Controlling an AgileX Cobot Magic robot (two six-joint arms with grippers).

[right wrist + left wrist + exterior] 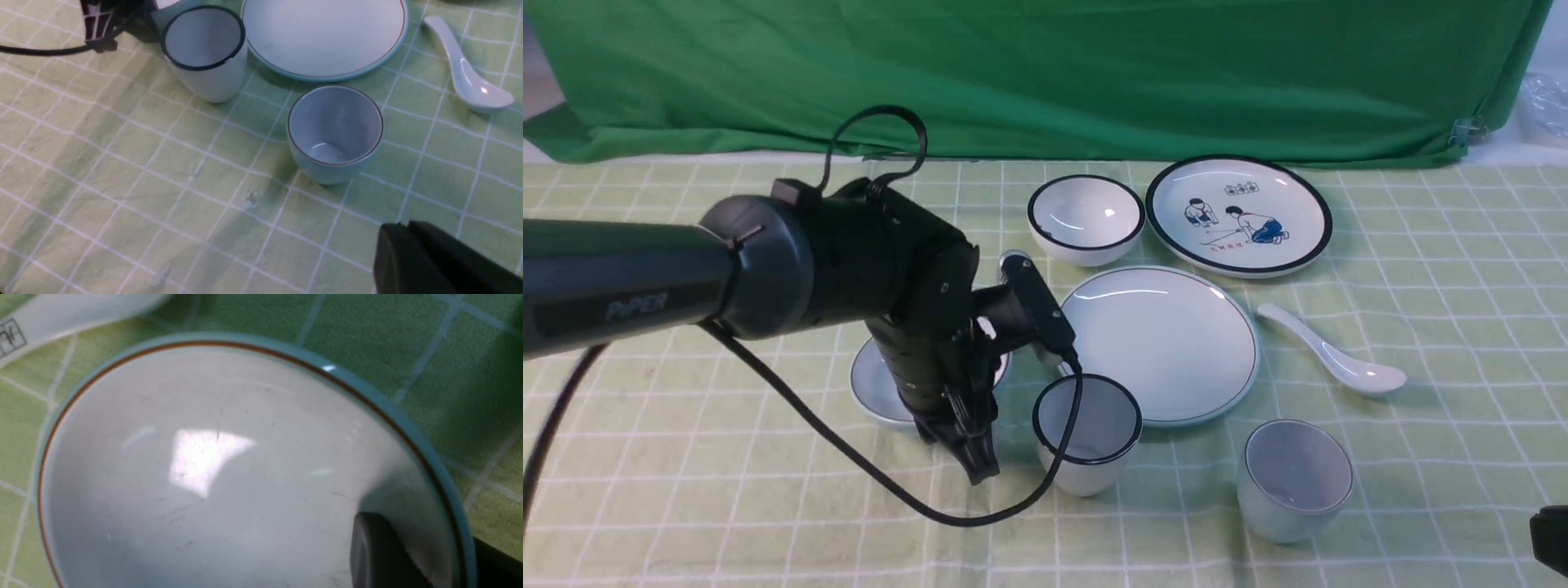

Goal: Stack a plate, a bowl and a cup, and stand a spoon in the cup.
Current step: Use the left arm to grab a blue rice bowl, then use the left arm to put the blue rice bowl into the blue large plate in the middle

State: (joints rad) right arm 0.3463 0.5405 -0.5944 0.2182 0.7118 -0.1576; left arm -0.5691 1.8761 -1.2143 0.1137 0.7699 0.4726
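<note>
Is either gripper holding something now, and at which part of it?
The left gripper straddles the rim of the wide bowl, one finger inside; whether it grips cannot be told. The right gripper holds nothing.

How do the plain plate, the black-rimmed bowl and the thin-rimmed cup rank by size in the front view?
1. plain plate
2. black-rimmed bowl and thin-rimmed cup look alike; the cup stands nearer the camera, so no ranking.
</note>
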